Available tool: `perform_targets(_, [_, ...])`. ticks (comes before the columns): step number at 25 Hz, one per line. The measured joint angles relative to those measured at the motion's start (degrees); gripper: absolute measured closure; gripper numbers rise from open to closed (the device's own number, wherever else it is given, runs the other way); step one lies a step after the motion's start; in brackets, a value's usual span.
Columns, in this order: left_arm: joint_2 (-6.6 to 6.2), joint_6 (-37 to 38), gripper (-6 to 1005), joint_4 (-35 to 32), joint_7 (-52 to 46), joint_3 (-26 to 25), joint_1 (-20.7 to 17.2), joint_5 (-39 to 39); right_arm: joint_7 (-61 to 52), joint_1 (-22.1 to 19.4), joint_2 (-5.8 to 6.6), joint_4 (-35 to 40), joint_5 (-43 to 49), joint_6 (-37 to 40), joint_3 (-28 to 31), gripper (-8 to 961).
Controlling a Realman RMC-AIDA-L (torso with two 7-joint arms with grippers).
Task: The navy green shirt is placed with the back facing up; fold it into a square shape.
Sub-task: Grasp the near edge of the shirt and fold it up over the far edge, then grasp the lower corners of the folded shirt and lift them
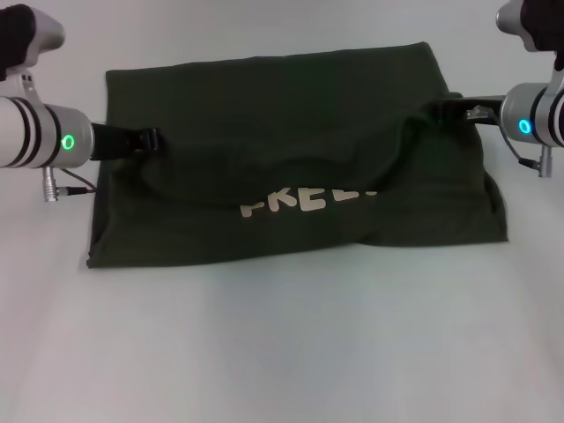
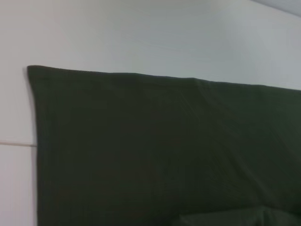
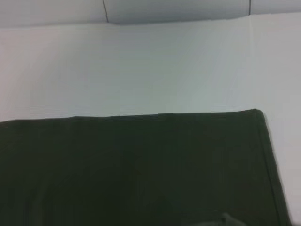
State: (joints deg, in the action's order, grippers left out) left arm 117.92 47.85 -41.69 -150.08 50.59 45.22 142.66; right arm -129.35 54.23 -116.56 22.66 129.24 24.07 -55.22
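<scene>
The navy green shirt (image 1: 291,115) lies spread across the white table, dark olive, with a layer lifted and sagging between my two grippers. Cream letters "FREE" (image 1: 308,201) show in part on the lower layer under the sagging edge. My left gripper (image 1: 152,139) is shut on the cloth at the shirt's left side. My right gripper (image 1: 438,109) is shut on the cloth at the right side, where the fabric bunches up. The left wrist view shows plain shirt cloth (image 2: 155,150) with one corner; the right wrist view shows a straight shirt edge (image 3: 141,165) and a corner.
The white table (image 1: 282,352) runs wide in front of the shirt and a narrow strip of it shows behind. The shirt's right side (image 1: 493,211) is rumpled.
</scene>
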Motion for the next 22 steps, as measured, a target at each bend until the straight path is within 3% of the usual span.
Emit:
perform_targets(3, [0.89, 1.5, 851, -3.6, -1.4, -1.1, -1.9, -0.7, -1.8, -1.9, 0.24, 3.7, 0.2, 3.0, 0.3, 771])
perform_targets(7, [5.24, 5.6, 778, -18.5, -2.1, -3.0, -10.6, -4.7, -6.0, -9.0, 0.05, 17.2, -2.2, 14.8, 1.2, 633])
perform_targets(8, [5.84, 6.3, 760, -21.4, -2.0, -2.6, -12.9, -6.0, -6.4, -10.5, -0.02, 19.9, -3.8, 18.2, 1.8, 598])
perform_targets(10, [6.01, 7.9, 696, -23.7, -1.8, -1.8, -15.9, -8.6, -6.2, -13.4, 0.24, 23.0, -8.1, 24.7, 3.5, 497])
perform_targets(13, [4.80, 11.4, 558, -22.1, 1.2, -2.9, -18.2, -13.3, -4.7, -17.3, 1.20, 24.2, -15.5, 34.9, 6.4, 346])
perform_targets(18, [1.37, 19.7, 373, -11.7, 13.5, -10.5, -18.0, -20.6, -1.9, -19.8, 3.14, 19.5, -17.9, 45.8, 9.1, 240])
perform_targets(22, [-0.63, 25.3, 218, -7.4, 20.7, -15.7, -17.6, -21.6, -1.0, -21.0, 4.07, 17.6, -17.9, 49.6, 10.1, 155])
